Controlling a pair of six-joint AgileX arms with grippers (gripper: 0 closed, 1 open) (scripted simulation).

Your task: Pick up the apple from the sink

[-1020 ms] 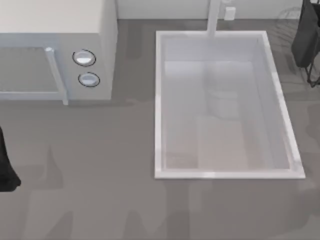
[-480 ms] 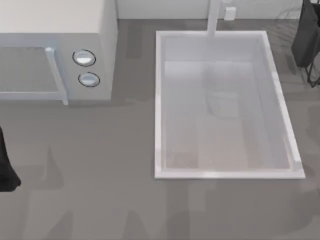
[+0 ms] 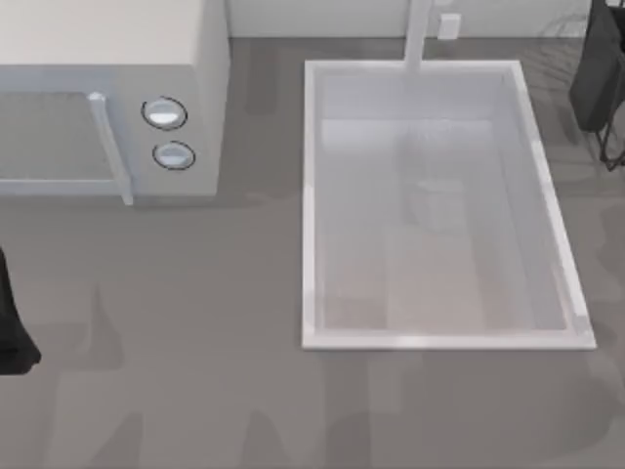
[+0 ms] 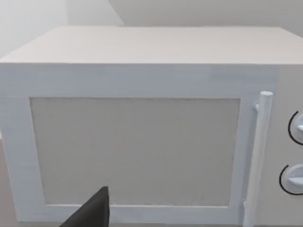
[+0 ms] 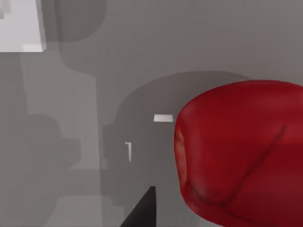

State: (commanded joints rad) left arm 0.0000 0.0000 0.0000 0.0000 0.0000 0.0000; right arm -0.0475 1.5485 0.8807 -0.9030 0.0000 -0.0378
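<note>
The red glossy apple [image 5: 241,156] hangs close in the right wrist view, above bare grey counter that carries its shadow. My right gripper [image 5: 222,208] is shut on it; one dark finger [image 5: 142,210] shows beside the fruit and the other is hidden behind it. My right arm [image 3: 598,78] is out of the top view; the dark shape at the far right edge is an object with wire loops, past the sink's back corner. The white sink [image 3: 311,195] holds nothing on its pale floor. My left arm [image 3: 10,332] stays parked at the left edge, with one dark finger [image 4: 92,213] facing the microwave door.
A white microwave [image 3: 107,59] with two round knobs [image 3: 166,113] and a bar handle stands at the back left. A white faucet post [image 3: 420,34] rises behind the sink. Grey counter runs along the front and between microwave and sink.
Faint shadows on the sink floor and on the counter in front of it have shifted slightly. My left arm sits where it was in the top view; my right arm is out of that view.
</note>
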